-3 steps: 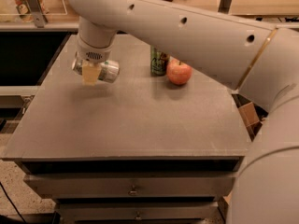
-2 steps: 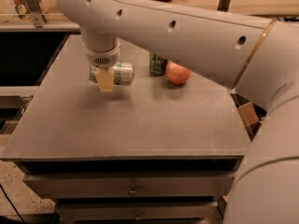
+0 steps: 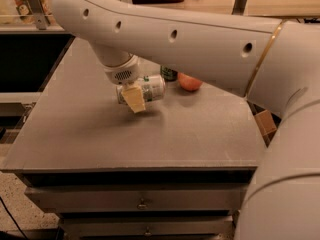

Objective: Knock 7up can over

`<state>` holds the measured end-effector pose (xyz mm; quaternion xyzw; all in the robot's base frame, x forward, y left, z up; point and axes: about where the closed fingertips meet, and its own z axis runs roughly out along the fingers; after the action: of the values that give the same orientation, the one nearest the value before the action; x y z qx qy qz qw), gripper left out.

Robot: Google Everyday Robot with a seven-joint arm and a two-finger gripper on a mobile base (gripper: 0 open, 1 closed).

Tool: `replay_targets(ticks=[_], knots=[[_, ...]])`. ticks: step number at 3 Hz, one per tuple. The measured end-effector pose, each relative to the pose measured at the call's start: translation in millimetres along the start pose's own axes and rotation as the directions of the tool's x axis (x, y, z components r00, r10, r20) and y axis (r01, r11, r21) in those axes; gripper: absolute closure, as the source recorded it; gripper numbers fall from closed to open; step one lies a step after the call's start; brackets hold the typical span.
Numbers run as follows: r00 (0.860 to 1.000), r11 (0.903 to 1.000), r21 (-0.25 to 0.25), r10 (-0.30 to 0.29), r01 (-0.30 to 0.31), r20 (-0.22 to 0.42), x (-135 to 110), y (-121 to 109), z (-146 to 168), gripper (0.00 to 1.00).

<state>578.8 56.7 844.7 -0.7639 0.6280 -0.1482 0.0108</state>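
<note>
In the gripper, its jaws now opening, the 7up can lies sideways; the far finger is hidden, and a darker can behind is mostly covered.

Gripper pale cream-yellow, mid-table, left of centre, opening around 7up can: silver-white, green print. Arm glossy off-white, row of dark round holes, thin gold band at right. Table matte grey; drawer fronts darker grey. Far side: dark green can, red-orange fruit just right of it. Tan box at right edge.
</note>
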Motion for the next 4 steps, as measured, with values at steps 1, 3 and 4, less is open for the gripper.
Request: replay_targets(ticks=[1, 3, 4], knots=[[1.0, 0.9985, -0.052, -0.019, 0.02, 0.017, 8.9, 12.2, 0.9, 0.58], [0.995, 0.9933, -0.106, -0.034, 0.045, 0.096, 11.0, 25.4, 0.9, 0.12], [0.992, 0.9912, -0.122, -0.038, 0.053, 0.123, 8.5, 29.8, 3.2, 0.0]])
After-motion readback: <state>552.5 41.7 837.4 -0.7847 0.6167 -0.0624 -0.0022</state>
